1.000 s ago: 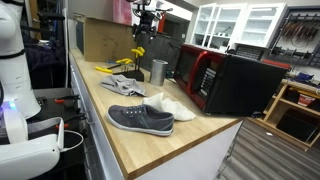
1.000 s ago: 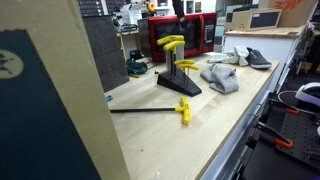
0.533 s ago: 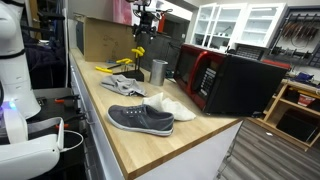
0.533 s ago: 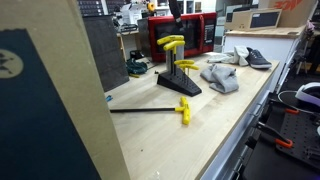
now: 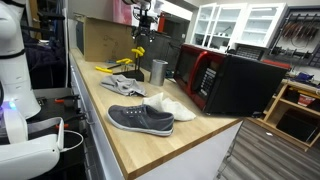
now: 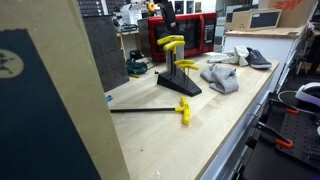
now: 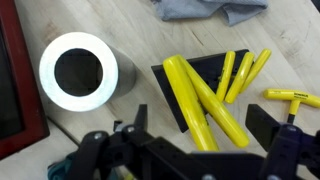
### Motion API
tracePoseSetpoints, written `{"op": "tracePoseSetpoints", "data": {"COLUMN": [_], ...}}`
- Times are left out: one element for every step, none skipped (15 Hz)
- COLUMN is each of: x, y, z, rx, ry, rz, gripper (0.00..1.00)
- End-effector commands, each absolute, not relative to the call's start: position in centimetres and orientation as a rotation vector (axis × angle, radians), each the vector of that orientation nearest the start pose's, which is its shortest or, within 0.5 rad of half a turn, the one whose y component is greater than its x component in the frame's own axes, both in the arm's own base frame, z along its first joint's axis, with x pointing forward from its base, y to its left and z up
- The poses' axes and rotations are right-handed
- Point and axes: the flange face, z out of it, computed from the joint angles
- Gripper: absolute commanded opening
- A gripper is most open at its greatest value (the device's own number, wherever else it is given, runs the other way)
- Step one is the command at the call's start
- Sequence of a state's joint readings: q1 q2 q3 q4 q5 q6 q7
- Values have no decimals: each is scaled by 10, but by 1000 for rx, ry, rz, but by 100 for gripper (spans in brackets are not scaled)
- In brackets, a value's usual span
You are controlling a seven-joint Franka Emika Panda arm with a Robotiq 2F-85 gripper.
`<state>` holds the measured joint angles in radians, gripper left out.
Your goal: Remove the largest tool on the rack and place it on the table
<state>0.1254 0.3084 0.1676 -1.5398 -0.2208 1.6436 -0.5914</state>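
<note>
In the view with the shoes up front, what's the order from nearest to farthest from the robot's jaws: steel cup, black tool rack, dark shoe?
1. Black tool rack, straight below the gripper and its jaws.
2. Steel cup, standing just beside the rack.
3. Dark shoe, at the table's near end, by the camera.
</note>
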Motion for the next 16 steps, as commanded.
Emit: {"op": "tracePoseSetpoints", "data": {"x": [619,617,616,615,615,614,614,614,614,615,617,620,623,625,627,629], "y": [159,160,156,154,149,145,141,135,130,125,121,118,117,118,120,123], "z": [464,464,462,462,461,461,461,459,458,455,452,447,441,438,435,432], "rx": [-2746,-2699,-2646,-2599,-2554,-2510,-2475,-2446,-2420,-2403,-2403,-2407,-2419,-2422,-2427,-2429], "ry": [-1646,-1687,-1720,-1746,-1767,-1791,-1813,-1828,-1841,-1851,-1857,-1856,-1851,-1853,-1851,-1849], "rz": [291,295,297,303,317,323,331,339,351,363,383,388,393,388,386,378], "gripper": [100,100,100,100,100,100,100,100,100,100,100,100,100,100,100,100]}}
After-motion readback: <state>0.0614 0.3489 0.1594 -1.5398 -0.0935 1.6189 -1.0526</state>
